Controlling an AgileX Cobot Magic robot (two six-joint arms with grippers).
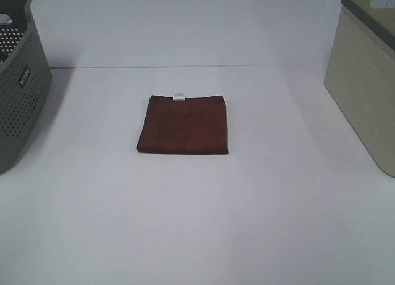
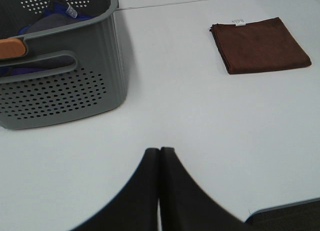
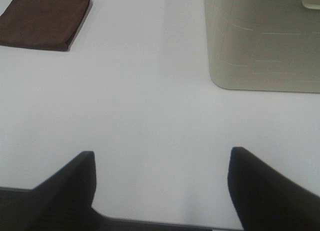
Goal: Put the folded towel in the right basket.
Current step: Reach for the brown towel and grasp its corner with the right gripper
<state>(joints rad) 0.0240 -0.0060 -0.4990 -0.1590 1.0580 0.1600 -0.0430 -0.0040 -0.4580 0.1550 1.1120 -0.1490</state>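
**A:** What did the high camera show?

**B:** The folded towel [image 1: 183,124], dark brown, lay flat on the white table [image 1: 185,235], with its white tag [image 1: 179,96] at the far edge. A grey basket [image 1: 18,94] with perforated walls stood at the left edge, and the right basket [image 1: 364,81], beige, stood at the right edge. The towel sat between them and touched neither.

**A:** And the left wrist camera?

**B:** The left claw [image 2: 160,151] had its two black fingers pressed together and held nothing. The grey basket [image 2: 65,86] stood near, ahead of the claw on its outer side, with blue cloth [image 2: 55,11] inside. The folded towel [image 2: 260,45] lay farther ahead, well apart from the claw, toward the table's middle.

**A:** The right wrist camera?

**B:** The right claw [image 3: 161,155] was spread wide and empty, with bare table between its fingers [image 3: 75,181]. The right basket [image 3: 262,41] stood ahead of it on the outer side. The folded towel [image 3: 42,18] lay ahead on the inner side, well apart from both the claw and the basket.
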